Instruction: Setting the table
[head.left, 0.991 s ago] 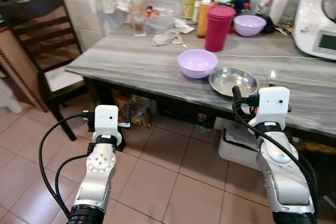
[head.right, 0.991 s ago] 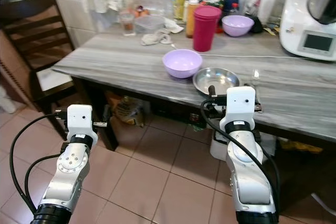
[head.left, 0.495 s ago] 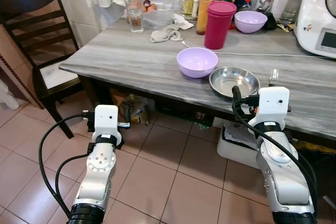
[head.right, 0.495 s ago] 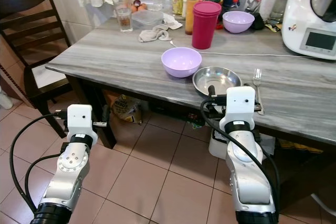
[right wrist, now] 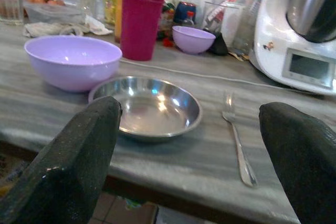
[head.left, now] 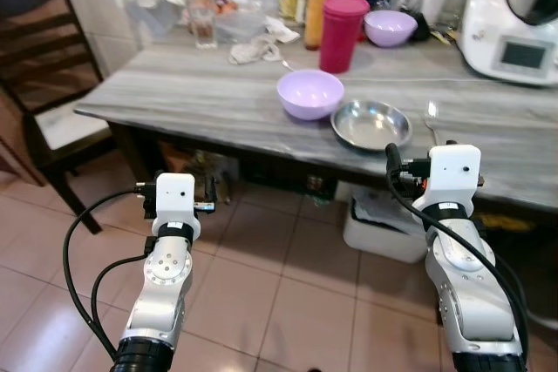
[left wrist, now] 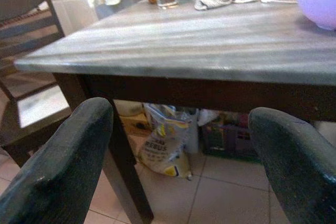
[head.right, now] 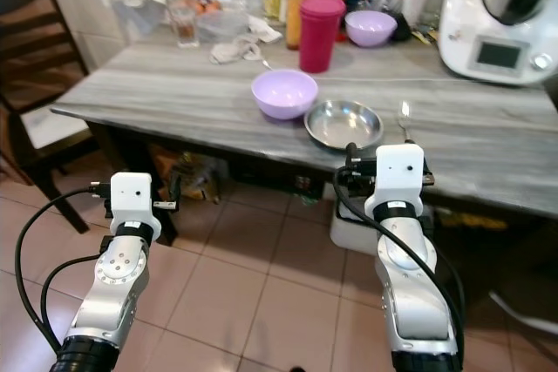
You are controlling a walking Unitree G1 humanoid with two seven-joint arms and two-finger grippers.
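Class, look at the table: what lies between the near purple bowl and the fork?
The steel dish lies between the purple bowl and the fork, apart from the fork. The right wrist view shows it clearly.

The steel plate [head.left: 370,123] lies on the table [head.left: 192,93], near its front edge. Just left of the plate and slightly behind it sits a bowl [head.left: 309,93]. Right of the plate lies a fork [head.left: 431,119]. Behind the plate stands a tall cup stack [head.left: 342,31], and behind and right of that a second bowl [head.left: 389,27]. Far right of the plate stands a kitchen machine [head.left: 514,15]. Far left of it, beside the table's end, stands a chair [head.left: 39,67]. Below the plate, under the table, sits a bin [head.left: 388,226].
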